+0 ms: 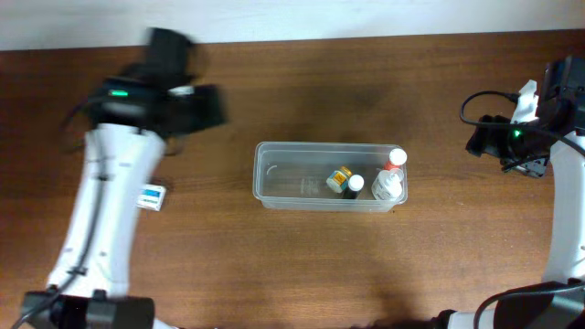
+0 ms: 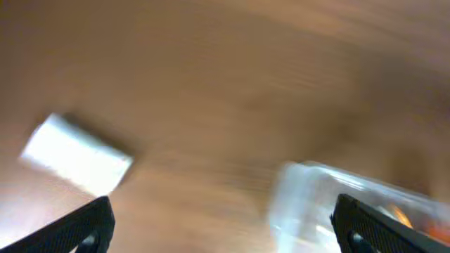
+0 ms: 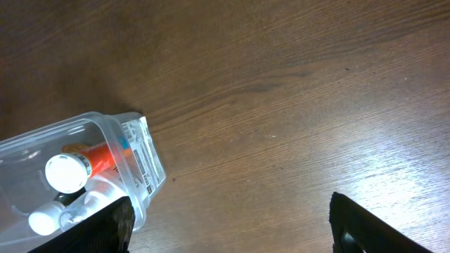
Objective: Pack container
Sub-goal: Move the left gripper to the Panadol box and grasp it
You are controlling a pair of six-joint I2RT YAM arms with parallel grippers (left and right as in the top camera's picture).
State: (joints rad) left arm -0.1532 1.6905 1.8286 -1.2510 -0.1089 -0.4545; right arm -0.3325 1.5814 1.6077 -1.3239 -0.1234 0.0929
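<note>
The clear rectangular container (image 1: 274, 174) sits mid-table and holds several small bottles at its right end: a yellow one (image 1: 339, 177), a white-capped one (image 1: 355, 185), a clear one (image 1: 388, 187) and an orange one (image 1: 395, 159). A small white box (image 1: 152, 196) lies on the table at the left. My left gripper (image 2: 225, 225) is open and empty above the table between the box (image 2: 74, 154) and the container (image 2: 309, 200); that view is blurred. My right gripper (image 3: 228, 225) is open and empty at the far right, with the container (image 3: 140, 151) at its left.
The wooden table (image 1: 302, 82) spreads around the container. The left arm (image 1: 105, 210) reaches from the front left over the table near the white box. The right arm's cables (image 1: 484, 114) hang at the right edge.
</note>
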